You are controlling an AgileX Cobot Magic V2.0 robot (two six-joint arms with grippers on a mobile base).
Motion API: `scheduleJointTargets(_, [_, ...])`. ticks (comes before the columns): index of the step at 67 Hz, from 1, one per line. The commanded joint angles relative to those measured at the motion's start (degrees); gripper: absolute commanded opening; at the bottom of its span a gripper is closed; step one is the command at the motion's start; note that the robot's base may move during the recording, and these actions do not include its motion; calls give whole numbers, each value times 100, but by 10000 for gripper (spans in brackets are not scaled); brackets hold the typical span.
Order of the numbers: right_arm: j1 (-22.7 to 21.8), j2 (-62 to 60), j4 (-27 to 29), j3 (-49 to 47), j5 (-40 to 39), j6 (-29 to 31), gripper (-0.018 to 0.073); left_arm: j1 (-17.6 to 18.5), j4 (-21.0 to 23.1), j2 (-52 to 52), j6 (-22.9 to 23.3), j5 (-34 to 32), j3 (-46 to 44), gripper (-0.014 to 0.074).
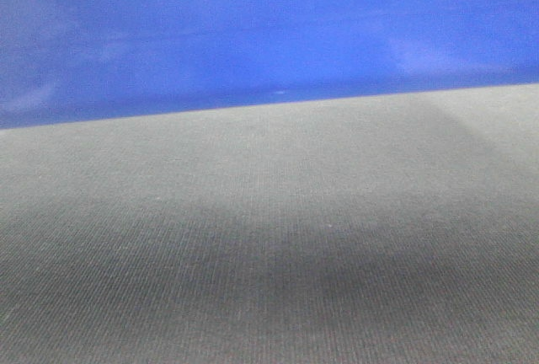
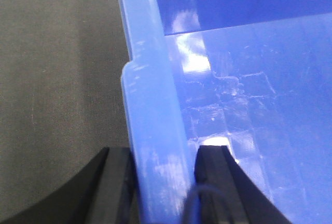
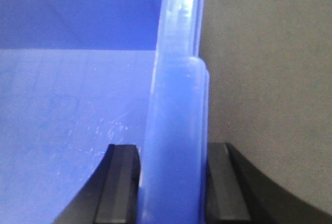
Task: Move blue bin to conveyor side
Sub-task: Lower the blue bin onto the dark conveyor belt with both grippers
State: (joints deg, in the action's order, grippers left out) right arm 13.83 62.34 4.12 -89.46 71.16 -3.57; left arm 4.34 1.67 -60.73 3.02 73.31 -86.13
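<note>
The blue bin fills the top of the front view, its glossy wall standing on the dark woven conveyor side. In the left wrist view my left gripper straddles the bin's thick rim, one black finger outside and the other inside, both pressed to it. My right gripper holds the opposite rim the same way, with its fingers tight against the plastic. Both wrist views show a bare, scuffed bin floor.
Grey-black belt-like surface lies outside the bin wall in both wrist views. It also spreads across the whole lower part of the front view. Nothing else shows.
</note>
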Motion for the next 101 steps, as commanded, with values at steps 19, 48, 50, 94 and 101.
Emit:
scheduleJointTargets(19, [-45, -121, -351, -138, -566, 106, -78, 6, -293, 101, -97, -424, -92, -9])
scheduleJointTargets(48, [-45, -121, -351, -138, -566, 106, -78, 6, -293, 101, -97, -424, -92, -9])
scheduleJointTargets(50, [-45, -121, -351, -138, -566, 106, -78, 6, -293, 101, -97, -424, -92, -9])
scheduleJointTargets(94, [-45, -2, -300, -138, -588, 106, -78, 6, -409, -51, -142, -700, -221, -9])
scheduleJointTargets(101, [-45, 270, -300, -138, -744, 106, -78, 6, -409, -428, -151, -820, -637, -9])
